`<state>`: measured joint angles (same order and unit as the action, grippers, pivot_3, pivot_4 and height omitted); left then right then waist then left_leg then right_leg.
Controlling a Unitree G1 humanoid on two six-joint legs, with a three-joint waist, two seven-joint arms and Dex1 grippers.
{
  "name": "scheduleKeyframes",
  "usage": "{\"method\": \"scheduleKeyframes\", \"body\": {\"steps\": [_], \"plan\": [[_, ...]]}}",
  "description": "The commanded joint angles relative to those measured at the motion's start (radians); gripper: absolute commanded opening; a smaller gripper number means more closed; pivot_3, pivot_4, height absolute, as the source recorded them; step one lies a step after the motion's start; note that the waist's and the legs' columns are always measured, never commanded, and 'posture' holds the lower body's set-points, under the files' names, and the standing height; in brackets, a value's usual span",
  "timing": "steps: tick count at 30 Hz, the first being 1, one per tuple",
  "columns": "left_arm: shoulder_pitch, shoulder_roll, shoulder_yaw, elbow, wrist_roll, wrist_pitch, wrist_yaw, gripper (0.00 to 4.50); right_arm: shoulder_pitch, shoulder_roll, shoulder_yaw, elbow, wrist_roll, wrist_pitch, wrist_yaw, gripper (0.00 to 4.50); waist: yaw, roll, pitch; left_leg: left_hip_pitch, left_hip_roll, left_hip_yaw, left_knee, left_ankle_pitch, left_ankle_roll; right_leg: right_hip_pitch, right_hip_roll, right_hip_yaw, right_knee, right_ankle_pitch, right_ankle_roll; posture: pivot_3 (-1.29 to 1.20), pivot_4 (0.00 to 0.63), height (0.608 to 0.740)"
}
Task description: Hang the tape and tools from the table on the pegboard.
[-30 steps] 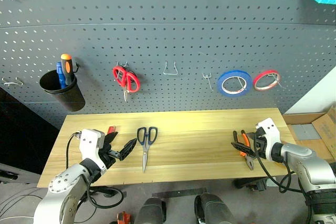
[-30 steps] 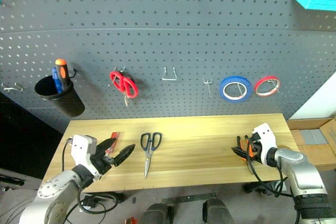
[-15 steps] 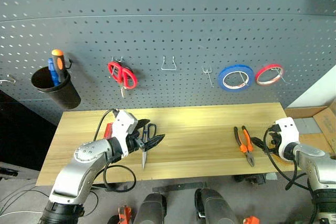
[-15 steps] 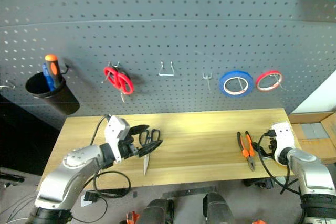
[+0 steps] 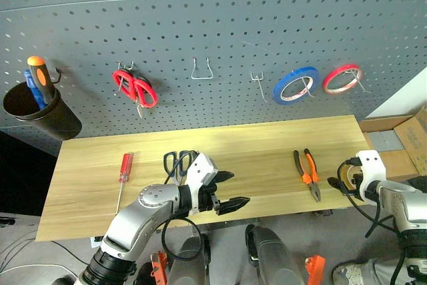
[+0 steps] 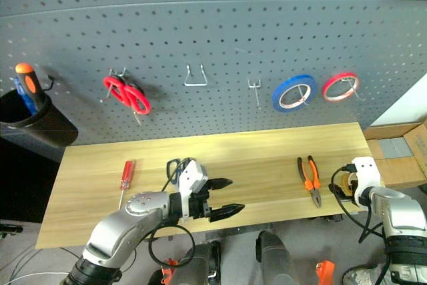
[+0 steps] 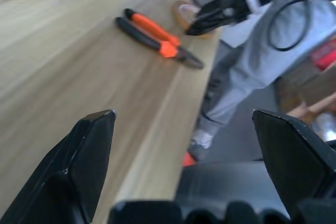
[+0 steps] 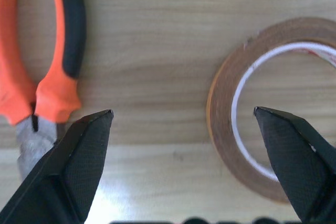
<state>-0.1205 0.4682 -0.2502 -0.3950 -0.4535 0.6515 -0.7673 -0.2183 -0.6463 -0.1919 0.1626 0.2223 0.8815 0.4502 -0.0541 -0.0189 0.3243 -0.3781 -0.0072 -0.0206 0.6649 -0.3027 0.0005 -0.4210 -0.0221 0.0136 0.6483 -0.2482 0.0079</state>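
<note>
On the wooden table [image 5: 267, 145] lie a red-handled screwdriver [image 5: 123, 166], dark-handled scissors [image 5: 175, 159] and orange-and-black pliers [image 5: 307, 173]. My left hand covers the scissor blades. My left gripper [image 5: 239, 187] is open and empty over the table's front middle, pointing right, past the scissors. The yellow tape [image 8: 226, 114] lies flat near the table's right end, beside the pliers [image 8: 47, 77]. My right gripper [image 8: 182, 111] hangs open just above the table, its fingers on either side of the gap between the pliers and the tape. The grey pegboard [image 5: 200, 18] rises behind.
The pegboard holds red-handled scissors [image 5: 133, 88], a blue tape roll [image 5: 295, 85], a red tape roll [image 5: 342, 79], a black cup [image 5: 37, 115] with screwdrivers, and bare metal hooks [image 5: 202, 71]. Cardboard boxes [image 5: 400, 145] stand past the table's right end.
The camera has tilted down. My left gripper swung right, from beside the screwdriver, across the scissors, to the front middle. My right gripper moved right, from the pliers to the tape. Both stayed open.
</note>
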Motion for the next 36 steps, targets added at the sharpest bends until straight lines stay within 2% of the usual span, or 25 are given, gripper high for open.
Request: {"method": "scheduleKeyframes", "body": {"steps": [1, 5, 9, 13, 17, 20, 31, 36], "plan": [[0.048, 0.020, 0.014, -0.091, -0.031, 0.030, 0.011, 4.43, -0.022, 0.001, -0.014, 0.024, -0.008, 0.011, -0.024, 4.50, 0.002, 0.000, 0.008, -0.002, 0.000, 0.000, 0.000, 0.000, 0.000, -0.001, 0.000, 0.000, 0.000, 0.000, 0.000, -0.06, 0.409, 0.740], [0.072, 0.039, 0.033, -0.132, -0.044, 0.055, 0.027, 4.43, -0.066, 0.034, -0.044, 0.041, 0.017, 0.091, -0.060, 4.50, -0.001, 0.001, 0.021, -0.003, 0.000, 0.000, 0.002, 0.000, 0.000, -0.002, 0.000, 0.000, 0.000, 0.001, 0.001, -0.05, 0.412, 0.740], [0.078, 0.042, 0.046, -0.149, -0.054, 0.068, 0.039, 4.43, -0.102, 0.082, -0.078, 0.020, -0.003, 0.197, -0.170, 4.50, 0.005, 0.002, 0.022, -0.003, 0.000, -0.001, 0.001, 0.000, 0.000, -0.002, 0.000, -0.001, -0.001, 0.000, 0.001, -0.06, 0.416, 0.740], [0.077, 0.040, 0.043, -0.156, -0.051, 0.072, 0.047, 4.43, -0.154, 0.067, 0.010, 0.068, -0.002, 0.362, -0.136, 4.50, 0.006, 0.001, 0.023, -0.004, 0.000, 0.000, 0.002, 0.000, -0.001, -0.002, 0.000, 0.000, -0.001, 0.001, 0.002, -0.05, 0.415, 0.740], [0.073, 0.045, 0.056, -0.162, -0.049, 0.073, 0.059, 4.43, -0.176, 0.097, -0.085, 0.089, 0.016, 0.345, -0.169, 4.50, 0.010, -0.001, 0.024, -0.003, 0.000, -0.001, 0.001, 0.000, -0.001, -0.002, 0.000, -0.001, -0.001, 0.001, 0.002, -0.05, 0.412, 0.740], [0.076, 0.055, 0.077, -0.165, -0.052, 0.074, 0.064, 4.50, -0.183, 0.107, -0.114, 0.080, 0.011, 0.348, -0.188, 3.86, 0.012, -0.001, 0.024, -0.004, 0.000, -0.001, 0.001, 0.000, -0.001, -0.002, 0.000, -0.001, -0.002, 0.001, 0.002, -0.04, 0.409, 0.740], [0.083, 0.070, 0.102, -0.166, -0.047, 0.061, 0.067, 4.50, -0.174, 0.132, -0.169, 0.038, 0.012, 0.372, -0.226, 0.12, 0.015, -0.001, 0.024, -0.004, 0.000, -0.001, 0.001, 0.001, -0.002, -0.002, 0.000, -0.001, -0.002, 0.001, 0.002, -0.05, 0.394, 0.740], [0.035, 0.072, 0.097, -0.130, -0.040, 0.039, 0.045, 4.50, -0.177, 0.131, -0.183, 0.016, 0.000, 0.322, -0.251, 0.08, 0.017, -0.001, 0.024, -0.004, 0.000, -0.001, 0.001, 0.002, -0.006, -0.002, 0.000, -0.001, -0.002, 0.001, 0.002, -0.08, 0.369, 0.740]]}}
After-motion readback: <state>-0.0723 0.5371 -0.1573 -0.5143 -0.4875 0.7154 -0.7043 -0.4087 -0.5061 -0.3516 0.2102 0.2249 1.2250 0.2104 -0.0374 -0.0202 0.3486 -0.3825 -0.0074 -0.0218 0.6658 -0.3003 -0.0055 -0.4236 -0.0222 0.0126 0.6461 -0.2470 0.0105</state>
